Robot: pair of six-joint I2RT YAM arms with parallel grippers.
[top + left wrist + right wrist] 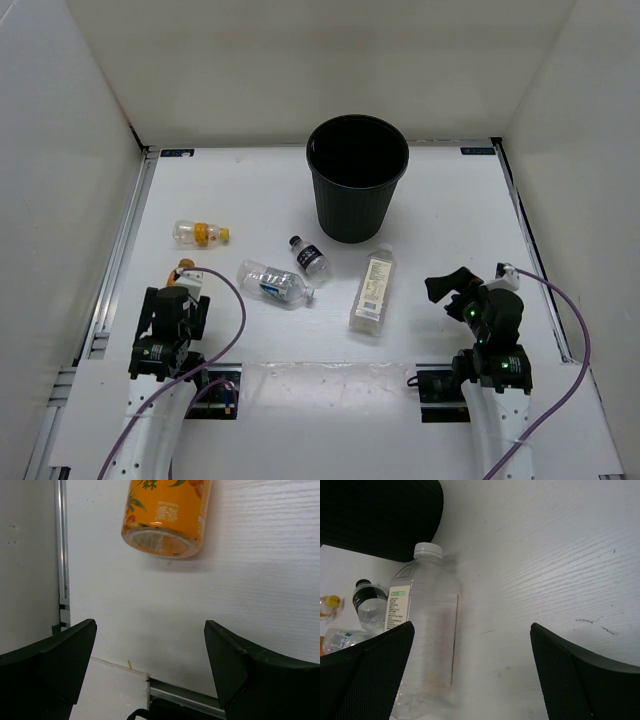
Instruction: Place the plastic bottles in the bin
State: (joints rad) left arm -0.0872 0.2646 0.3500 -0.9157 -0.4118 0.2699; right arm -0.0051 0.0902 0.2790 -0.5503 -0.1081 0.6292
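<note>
The black bin [356, 205] stands upright at the back middle of the table. Five bottles lie in front of it: the yellow-capped orange-labelled one [200, 234] at the left, the blue-labelled one [275, 284], the tiny black-capped one [309, 256], the tall square pale-labelled one [372, 291] and an orange one at my left gripper. My left gripper [180, 292] is open and empty, just short of that orange bottle. My right gripper [450, 290] is open and empty, to the right of the tall bottle [425, 630], with the bin [380, 515] beyond it.
White walls enclose the table on three sides. An aluminium rail [62, 540] runs along the left edge, and another [530, 250] along the right. Purple cables [235, 320] loop beside both arms. The black-capped bottle [370, 605] shows left of the tall one.
</note>
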